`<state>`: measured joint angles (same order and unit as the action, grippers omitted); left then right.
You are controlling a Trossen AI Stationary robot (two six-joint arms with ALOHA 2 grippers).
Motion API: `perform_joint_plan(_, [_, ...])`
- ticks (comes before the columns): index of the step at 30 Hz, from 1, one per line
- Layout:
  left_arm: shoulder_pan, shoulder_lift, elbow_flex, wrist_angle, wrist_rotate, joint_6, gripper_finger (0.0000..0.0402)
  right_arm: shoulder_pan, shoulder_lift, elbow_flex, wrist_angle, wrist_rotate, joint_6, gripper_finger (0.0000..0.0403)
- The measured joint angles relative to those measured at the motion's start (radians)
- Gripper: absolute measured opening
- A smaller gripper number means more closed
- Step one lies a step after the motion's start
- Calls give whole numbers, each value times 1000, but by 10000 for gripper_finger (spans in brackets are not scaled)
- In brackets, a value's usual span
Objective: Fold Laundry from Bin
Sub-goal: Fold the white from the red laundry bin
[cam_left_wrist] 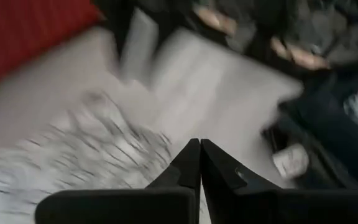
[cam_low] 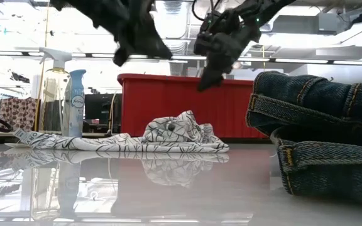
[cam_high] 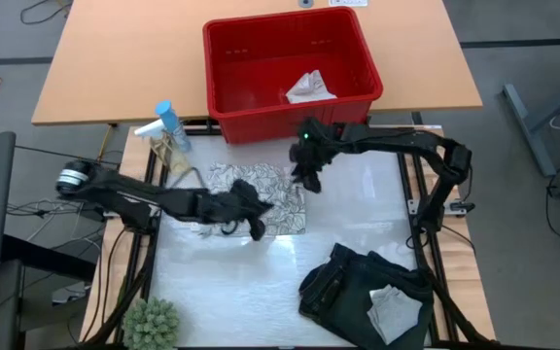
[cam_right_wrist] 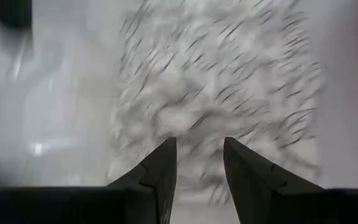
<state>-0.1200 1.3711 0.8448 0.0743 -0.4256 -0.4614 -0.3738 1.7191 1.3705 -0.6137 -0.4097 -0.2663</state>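
**Both grippers above the patterned cloth, nothing held**

I see the table [cam_high: 358,262] with bare surface across its middle and near-left part. The red bin [cam_high: 290,68] sits at the far edge, a small whitish cloth [cam_high: 309,89] inside by its near wall. The dark folded garment [cam_high: 358,287] lies at the near right corner, reaching the table edge, with a pale piece on top. The leaf-patterned cloth [cam_high: 261,199] lies flat left of centre, rumpled in the middle. My left gripper [cam_high: 246,209] hangs over it, fingers pressed together and empty. My right gripper [cam_high: 307,175] hovers above the cloth's far right edge, fingers [cam_right_wrist: 160,168] apart, empty. Spray bottles [cam_high: 166,126] stand at the far left corner.
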Motion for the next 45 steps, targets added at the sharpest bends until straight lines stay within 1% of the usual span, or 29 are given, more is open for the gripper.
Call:
perform_joint_plan(2, [0,-66,0,-5,-45,31,0,37,3,0,-45,18,-29,156])
perform_joint_plan(5, [0,-125,0,-23,-59,67,0,99,39,0,-54,122,-58,159])
perform_joint_plan(7, [0,-137,0,-25,-51,78,0,130,74,-2,-51,141,-63,163])
perform_joint_plan(9, [-4,-145,-1,-37,-50,80,0,154,102,-1,-29,156,-33,167])
perform_joint_plan(11, [-5,-146,-1,-33,-50,79,1,168,133,-1,-33,197,-6,168])
perform_joint_plan(13, [-5,-146,-1,-39,-50,68,3,178,161,-1,-37,244,9,168])
perform_joint_plan(17, [-5,-142,-1,-42,-54,53,6,184,195,-1,-9,305,34,168])
perform_joint_plan(21, [-5,-142,-1,-42,-56,52,7,177,203,-1,5,311,63,168])
perform_joint_plan(23, [-5,-142,-1,-42,-57,53,7,173,202,-1,40,318,60,166])
perform_joint_plan(27, [-5,-142,-1,-42,-57,53,7,162,200,-1,78,367,62,155])
perform_joint_plan(31, [-5,-141,-1,-43,-58,57,7,163,209,-1,105,368,49,137])
perform_joint_plan(33, [-5,-141,-1,-47,-58,57,7,166,215,-1,126,368,48,117])
perform_joint_plan(35, [-5,-141,-1,-61,-57,57,7,166,215,1,165,368,48,84])
perform_joint_plan(38, [-5,-141,-1,-71,-57,56,7,161,215,53,192,369,37,23])
perform_joint_plan(39, [-5,-141,-1,-71,-57,56,7,157,215,72,202,374,24,16])
perform_joint_plan(40, [-5,-141,-1,-71,-58,57,7,155,214,90,225,394,9,16])
perform_joint_plan(42, [-5,-141,-1,-71,-57,57,7,147,214,113,278,449,-8,33])
perform_joint_plan(45, [-5,-141,-1,-70,-57,57,7,124,214,152,310,510,-20,86])
